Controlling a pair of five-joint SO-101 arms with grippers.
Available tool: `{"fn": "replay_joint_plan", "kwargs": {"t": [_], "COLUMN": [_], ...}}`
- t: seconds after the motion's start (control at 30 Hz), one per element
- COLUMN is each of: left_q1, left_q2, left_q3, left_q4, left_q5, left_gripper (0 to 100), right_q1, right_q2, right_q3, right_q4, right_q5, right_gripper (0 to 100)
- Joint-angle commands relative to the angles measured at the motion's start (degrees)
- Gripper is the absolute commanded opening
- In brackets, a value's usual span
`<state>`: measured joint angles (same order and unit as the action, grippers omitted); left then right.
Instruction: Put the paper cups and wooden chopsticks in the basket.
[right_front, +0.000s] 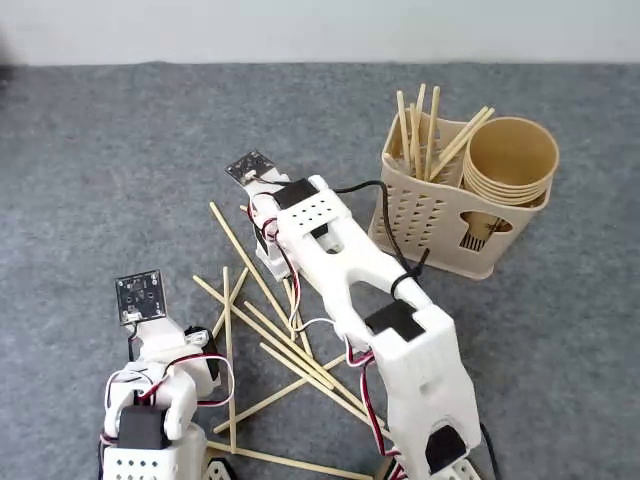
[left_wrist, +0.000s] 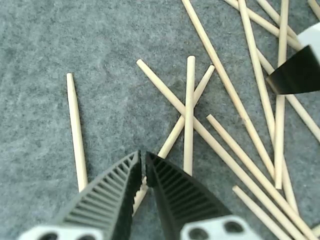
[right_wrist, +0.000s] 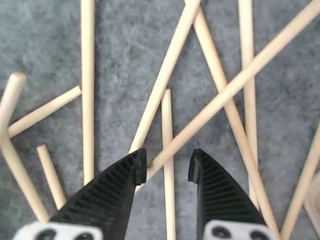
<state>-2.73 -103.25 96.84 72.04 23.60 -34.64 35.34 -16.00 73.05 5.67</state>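
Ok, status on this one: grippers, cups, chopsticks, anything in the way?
Left gripper shut, right gripper open astride a loose chopstick. Paper cups in basket; many chopsticks loose outside it. Nothing blocking.

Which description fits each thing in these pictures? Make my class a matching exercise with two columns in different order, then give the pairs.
Things
1. paper cups
2. loose chopsticks
3. right gripper
4. basket

Descriptions
A. open
B. scattered on the grey carpet
C. stacked inside the basket
D. beige, with slotted walls

Pairs: 1-C, 2-B, 3-A, 4-D
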Motion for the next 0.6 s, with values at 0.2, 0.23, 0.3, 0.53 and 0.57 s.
{"fn": "replay_joint_plan", "kwargs": {"t": [0.2,0.23,0.3,0.53,0.57], "left_q1": [0.1,0.1,0.1,0.1,0.1], "left_q2": [-0.7,-0.7,-0.7,-0.7,-0.7], "left_q3": [-0.5,-0.5,-0.5,-0.5,-0.5], "left_q4": [0.2,0.2,0.2,0.2,0.2], "left_q5": [-0.3,-0.3,-0.3,-0.3,-0.3], "left_gripper": [1,1,1,1,1], "right_q1": [0.8,0.9,0.9,0.5,0.5], "right_q2": [3.1,3.0,2.4,-5.6,-7.4], "right_q3": [-3.2,-3.2,-3.2,-3.2,-3.2], "right_q4": [3.1,3.4,4.2,10.3,11.2], "right_q5": [0.1,0.1,0.1,0.2,0.2], "right_gripper": [7.1,2.6,1.4,0.9,0.9]}}
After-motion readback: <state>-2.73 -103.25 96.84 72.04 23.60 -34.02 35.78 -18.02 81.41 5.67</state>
